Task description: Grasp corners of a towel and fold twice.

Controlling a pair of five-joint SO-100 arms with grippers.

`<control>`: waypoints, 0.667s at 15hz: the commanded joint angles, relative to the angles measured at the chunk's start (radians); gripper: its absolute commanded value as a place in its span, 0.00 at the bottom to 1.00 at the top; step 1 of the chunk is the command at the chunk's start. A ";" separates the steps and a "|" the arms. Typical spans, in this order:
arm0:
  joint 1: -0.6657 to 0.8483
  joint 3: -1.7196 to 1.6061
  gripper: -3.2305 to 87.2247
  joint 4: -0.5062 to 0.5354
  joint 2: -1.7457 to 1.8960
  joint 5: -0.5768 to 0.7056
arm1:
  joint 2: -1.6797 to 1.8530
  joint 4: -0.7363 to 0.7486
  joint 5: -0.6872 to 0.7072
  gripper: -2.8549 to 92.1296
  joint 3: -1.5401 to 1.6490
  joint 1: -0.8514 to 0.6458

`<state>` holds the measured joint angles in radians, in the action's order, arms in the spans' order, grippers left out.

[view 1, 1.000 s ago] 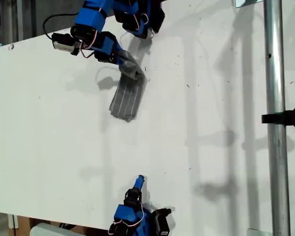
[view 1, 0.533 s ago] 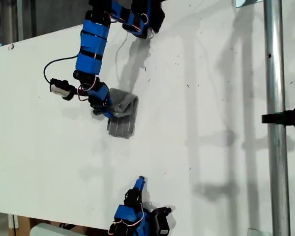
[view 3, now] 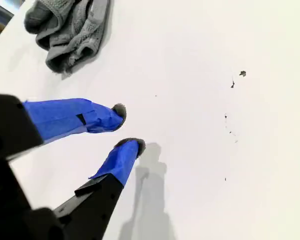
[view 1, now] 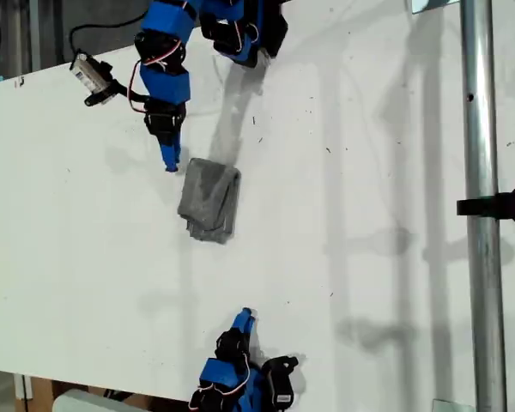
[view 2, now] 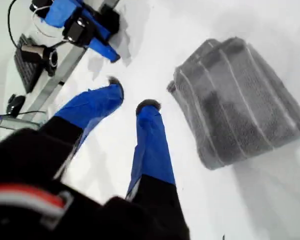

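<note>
My first hand point(view 1: 171, 163) hangs empty, its jaws narrowly parted, just beside the towel point(view 1: 209, 202), which lies folded on the white desk point(view 1: 369, 215). Soft and limp, it likely needs pinching at a corner, but the bundle hides them. My second hand point(view 3: 126, 128), nearer the camera, is narrowly parted, empty.

- The towel point(view 1: 209, 202) is grey with thin pale stripes.
- My first tool point(view 2: 130, 97) has blue fingers with dark tips.
- The table point(view 1: 369, 215) is white.
</note>
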<state>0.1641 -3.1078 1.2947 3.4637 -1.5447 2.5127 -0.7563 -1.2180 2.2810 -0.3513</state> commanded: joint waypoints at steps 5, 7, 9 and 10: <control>-0.005 -0.008 0.10 0.006 0.005 0.083 | 0.772 -0.621 -0.345 0.03 0.495 0.227; -0.003 -0.008 0.10 0.008 0.005 0.390 | 0.776 -0.647 -0.448 0.10 0.572 0.291; -0.006 -0.009 0.09 0.002 0.006 0.552 | 0.776 -0.689 -0.270 0.10 0.565 0.232; -0.005 -0.009 0.09 0.002 0.006 0.552 | 0.776 -0.687 -0.270 0.10 0.565 0.213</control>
<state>0.1626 -3.1078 1.2947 3.4637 -1.0232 3.2919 -1.4343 -1.5463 2.8578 -0.1227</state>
